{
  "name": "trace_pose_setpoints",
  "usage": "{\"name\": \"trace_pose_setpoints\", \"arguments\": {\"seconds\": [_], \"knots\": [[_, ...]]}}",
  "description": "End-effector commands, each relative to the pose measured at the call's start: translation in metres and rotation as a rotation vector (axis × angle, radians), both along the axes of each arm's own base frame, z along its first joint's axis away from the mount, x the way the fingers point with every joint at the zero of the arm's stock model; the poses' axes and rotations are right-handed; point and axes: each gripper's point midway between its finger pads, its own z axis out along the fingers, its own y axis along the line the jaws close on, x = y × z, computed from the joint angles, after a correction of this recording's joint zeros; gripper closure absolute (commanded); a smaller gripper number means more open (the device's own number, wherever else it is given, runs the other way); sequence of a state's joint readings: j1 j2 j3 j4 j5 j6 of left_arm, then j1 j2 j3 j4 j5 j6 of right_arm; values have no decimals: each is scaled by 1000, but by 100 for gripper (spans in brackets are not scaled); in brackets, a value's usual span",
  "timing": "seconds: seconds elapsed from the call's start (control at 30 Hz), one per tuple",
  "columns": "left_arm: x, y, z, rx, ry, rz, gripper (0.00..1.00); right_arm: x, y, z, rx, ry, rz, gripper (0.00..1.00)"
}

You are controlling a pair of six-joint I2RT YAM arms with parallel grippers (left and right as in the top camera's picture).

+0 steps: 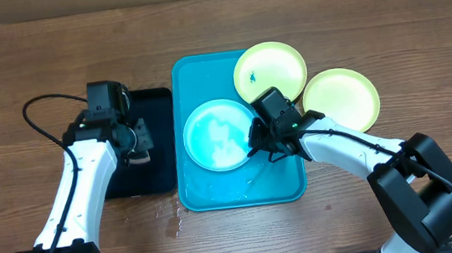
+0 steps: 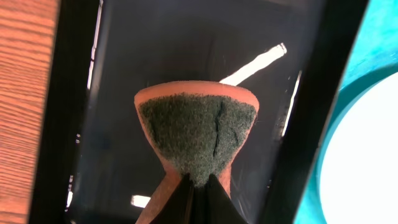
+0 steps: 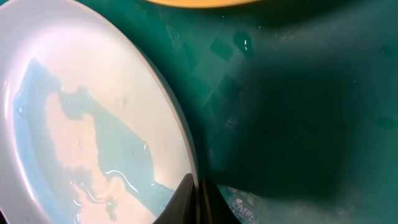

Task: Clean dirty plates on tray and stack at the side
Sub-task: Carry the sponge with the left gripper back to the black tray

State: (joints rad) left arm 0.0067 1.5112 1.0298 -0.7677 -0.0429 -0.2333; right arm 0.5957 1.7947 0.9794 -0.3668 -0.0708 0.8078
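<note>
The wet blue plate (image 1: pixel 217 136) lies in the tray (image 1: pixel 287 186), right rim pinched by the right pincer (image 1: pixel 258 146); the left pincer (image 1: pixel 138 151), clamped on a sponge (image 2: pixel 196 134), hangs to its left over the black tray (image 1: pixel 160 180).

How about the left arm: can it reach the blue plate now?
Probably yes: the left gripper holds a sponge over the black tray beside the blue plate, nothing lies between, and the right gripper is only at its far rim.

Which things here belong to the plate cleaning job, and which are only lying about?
Job: turquoise tray, light-blue plate, smudged yellow-green plate, second yellow-green plate, sponge, black tray.
Lying about: spilled water.
</note>
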Motion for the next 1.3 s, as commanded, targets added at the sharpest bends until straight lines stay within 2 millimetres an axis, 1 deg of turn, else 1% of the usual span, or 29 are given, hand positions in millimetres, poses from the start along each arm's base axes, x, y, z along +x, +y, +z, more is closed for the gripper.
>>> {"name": "trace_pose_setpoints", "arguments": {"seconds": [0.0,0.17,0.33,0.4,0.43,0.5,0.53,0.6,0.67,0.73,0.77,0.87,0.93,1.03,1.07,1.17,1.23,1.27], "knots": [[-9,2,-16,9,25,11,93,0,1,0,1,-3,7,96],[-13,2,-29,10,26,12,91,0,1,0,1,-3,6,96],[-12,2,-30,9,19,12,91,1,1,0,1,-3,6,96],[-11,2,-30,9,16,12,87,1,1,0,1,-3,6,96],[-11,2,-30,6,16,11,83,1,1,0,1,-3,6,96],[-10,-4,-29,-23,12,1,55,1,1,0,1,-3,6,95],[-9,-8,-28,-46,9,-7,52,1,1,0,1,-3,6,94],[-5,-16,-22,-91,-2,-22,49,1,1,0,1,-4,6,90],[2,-22,-11,-124,-23,-34,45,1,1,1,3,-7,6,84],[10,-28,6,-158,-51,-49,41,2,1,1,2,-12,4,76],[13,-31,16,-174,-65,-56,39,3,1,1,-1,-16,2,75],[21,-38,50,-210,-121,-76,37,6,-1,1,-13,-31,-7,70],[23,-40,80,-222,-175,-88,36,9,-2,2,-15,-41,-11,69],[16,-41,119,-225,-253,-95,35,12,-3,3,-24,-58,-20,70],[13,-42,129,-224,-273,-98,35,13,-3,3,-22,-61,-20,69],[0,-41,154,-220,-340,-101,31,16,-4,4,-27,-77,-26,69],[-9,-38,166,-205,-373,-94,25,17,-3,5,-25,-80,-26,69],[-14,-36,170,-190,-383,-87,23,17,-3,5,-25,-80,-27,69]]}}
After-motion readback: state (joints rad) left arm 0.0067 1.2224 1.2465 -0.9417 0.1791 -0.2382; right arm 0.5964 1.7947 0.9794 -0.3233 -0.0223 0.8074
